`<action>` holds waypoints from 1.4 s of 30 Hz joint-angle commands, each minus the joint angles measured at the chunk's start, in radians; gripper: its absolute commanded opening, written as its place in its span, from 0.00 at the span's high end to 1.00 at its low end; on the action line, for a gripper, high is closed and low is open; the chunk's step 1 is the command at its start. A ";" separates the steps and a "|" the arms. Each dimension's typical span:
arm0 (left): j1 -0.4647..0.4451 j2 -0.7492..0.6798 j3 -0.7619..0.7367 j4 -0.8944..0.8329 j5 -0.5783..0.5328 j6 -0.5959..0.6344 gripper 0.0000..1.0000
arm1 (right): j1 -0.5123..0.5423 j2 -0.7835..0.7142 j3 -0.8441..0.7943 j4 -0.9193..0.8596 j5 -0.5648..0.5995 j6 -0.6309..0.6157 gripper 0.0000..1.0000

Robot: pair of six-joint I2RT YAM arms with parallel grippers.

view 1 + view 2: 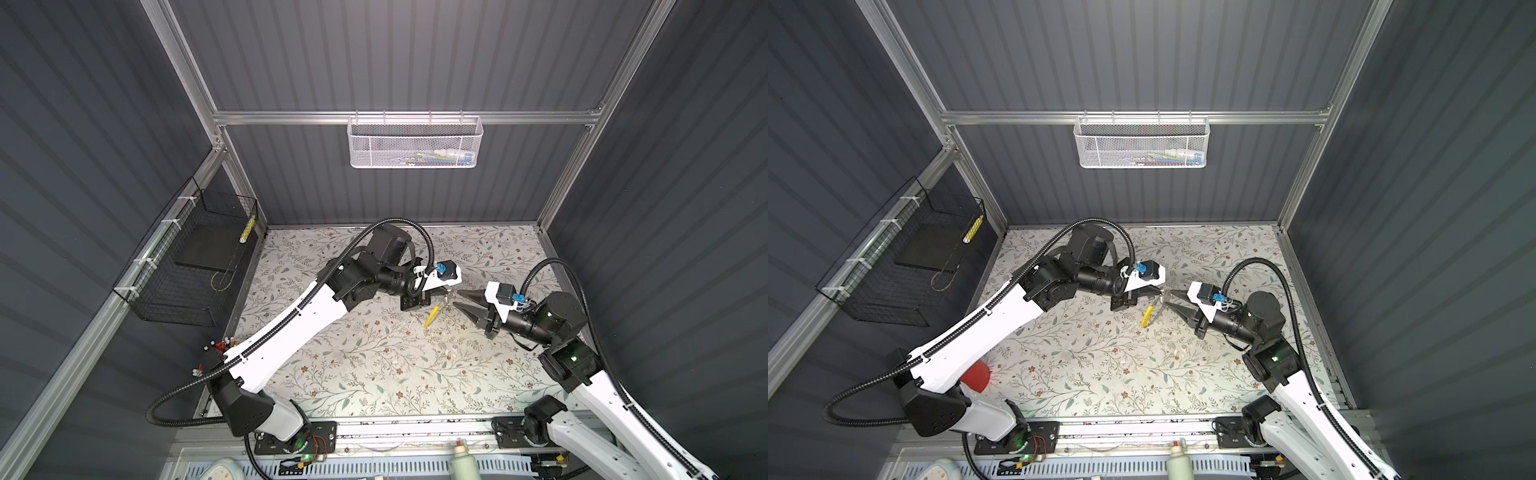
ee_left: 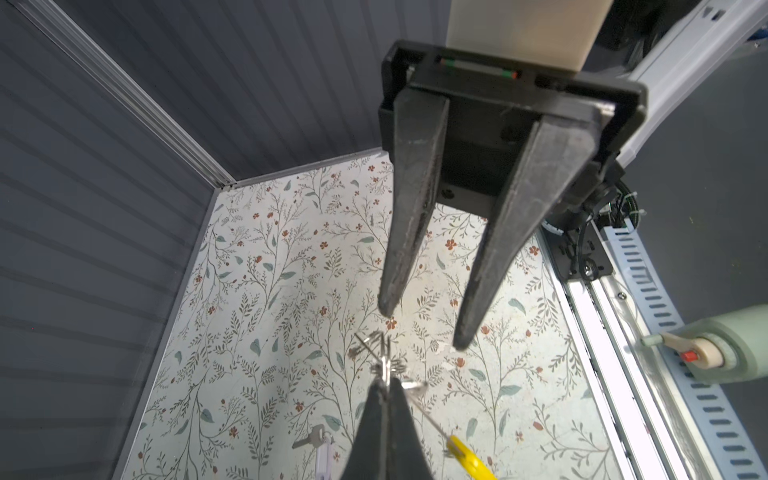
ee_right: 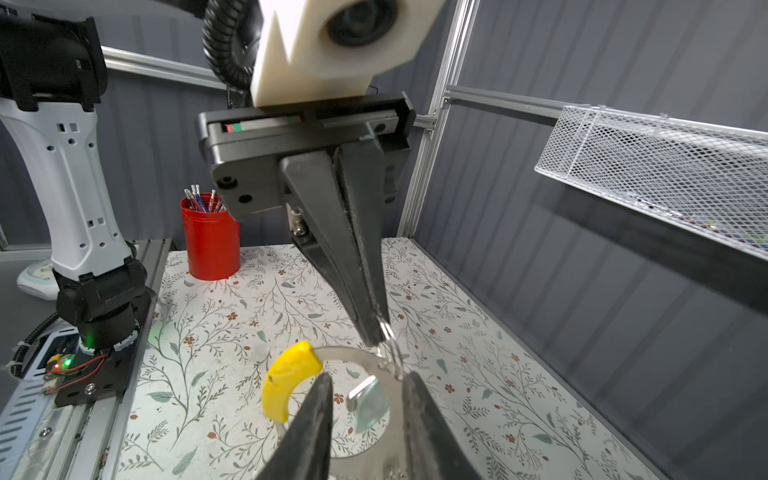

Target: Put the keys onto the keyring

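Here the left gripper (image 3: pixel 378 336) is clamped on a wire ring (image 3: pixel 390 337), and the keyring (image 3: pixel 291 382) is seen between the parted fingers of the right gripper (image 3: pixel 368 376). A key (image 2: pixel 311 438) beside the left fingers is shown by the left wrist view only.

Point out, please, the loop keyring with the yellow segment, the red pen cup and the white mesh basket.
Keyring (image 3: pixel 287 381): right wrist view, yellow segment.
Red pen cup (image 3: pixel 210 249): right wrist view, side wall.
White mesh basket (image 1: pixel 415 146): a top view, front wall.

A lab robot cell — aluminium frame (image 1: pixel 291 117), grey ribbed walls (image 1: pixel 395 54), white mesh basket (image 1: pixel 415 145) hung inside.
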 commanded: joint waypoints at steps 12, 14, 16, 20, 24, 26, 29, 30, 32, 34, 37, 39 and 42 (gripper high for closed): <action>-0.063 0.048 0.134 -0.204 -0.109 0.041 1.00 | 0.003 0.050 0.037 -0.051 -0.056 -0.039 0.75; -0.065 0.055 0.142 -0.214 -0.110 0.045 1.00 | 0.003 0.049 0.034 -0.040 -0.064 -0.034 0.75; -0.068 0.060 0.146 -0.220 -0.109 0.047 1.00 | 0.004 0.050 0.031 -0.031 -0.066 -0.028 0.75; -0.072 0.065 0.149 -0.222 -0.109 0.048 1.00 | 0.004 0.052 0.028 -0.014 -0.079 -0.015 0.76; -0.074 0.068 0.154 -0.224 -0.110 0.047 1.00 | 0.004 0.060 0.023 0.006 -0.096 0.001 0.78; -0.077 0.070 0.161 -0.224 -0.140 0.048 1.00 | 0.003 0.069 0.026 0.006 -0.106 0.005 0.79; -0.082 0.072 0.174 -0.228 -0.140 0.050 1.00 | 0.004 0.076 0.028 0.005 -0.113 0.010 0.81; -0.081 0.074 0.178 -0.231 -0.140 0.052 1.00 | 0.004 0.079 0.030 0.000 -0.113 0.009 0.81; -0.083 0.074 0.180 -0.232 -0.142 0.056 1.00 | 0.005 0.081 0.030 -0.006 -0.114 0.005 0.81; -0.084 0.072 0.180 -0.232 -0.142 0.058 1.00 | 0.005 0.080 0.029 -0.012 -0.111 0.004 0.82; -0.084 0.074 0.181 -0.234 -0.140 0.061 1.00 | 0.004 0.076 0.027 -0.012 -0.110 0.002 0.87; -0.084 0.077 0.179 -0.237 -0.139 0.060 1.00 | 0.005 0.073 0.026 -0.008 -0.109 0.002 0.93; -0.085 0.077 0.173 -0.237 -0.139 0.061 1.00 | 0.005 0.068 0.022 0.003 -0.107 0.004 1.00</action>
